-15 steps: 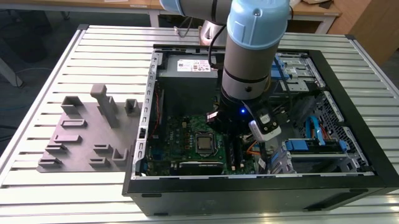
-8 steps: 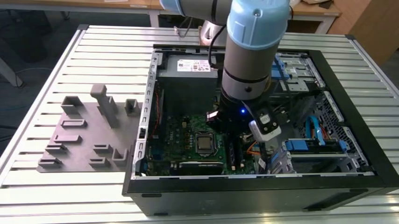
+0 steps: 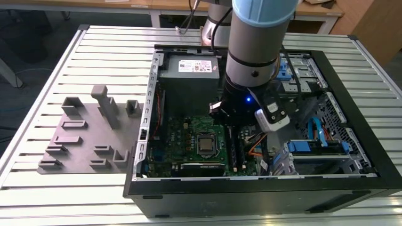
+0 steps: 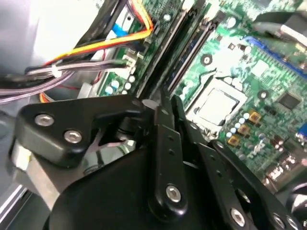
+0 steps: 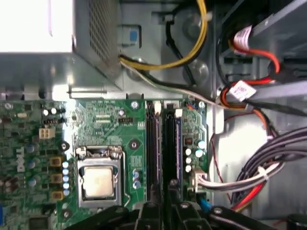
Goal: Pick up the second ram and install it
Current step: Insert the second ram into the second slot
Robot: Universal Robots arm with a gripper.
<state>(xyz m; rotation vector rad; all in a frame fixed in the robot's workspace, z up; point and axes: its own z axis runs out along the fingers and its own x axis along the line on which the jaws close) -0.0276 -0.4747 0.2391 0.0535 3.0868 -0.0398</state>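
- We see the black metal pincer (image 5: pixel 165 211) low inside the open black steel computer case (image 3: pixel 351 188), above the memory slots of the flat green motherboard (image 5: pixel 108 120).
- In both wrist views its two narrow black fingers (image 4: pixel 169 139) stand close together with a thin dark edge between them. This seems to be the second ram, a thin flat dark grey memory stick (image 5: pixel 165 189), so we judge the pincer clamped on it, but the stick is mostly hidden.
- In the first wrist view the stick is in line with the long, narrow black memory slots (image 5: pixel 160 143), which run parallel beside the square silver metal processor (image 5: pixel 98 182). We cannot tell whether it already touches a slot.
- The thick arm with a shiny silver tube and a pale blue ring (image 3: pixel 257 42) comes down over the case in the exterior view.
- A boxy grey metal power supply (image 3: pixel 188 80) sits at the far end of the case.
- Bundles of yellow, orange and grey cables (image 5: pixel 249 177) lie beside the motherboard.
- On the exterior view's left, a flat matte grey plastic tray with upright holder blocks (image 3: pixel 88 136) lies on the ribbed aluminium desk (image 3: pixel 37 188).
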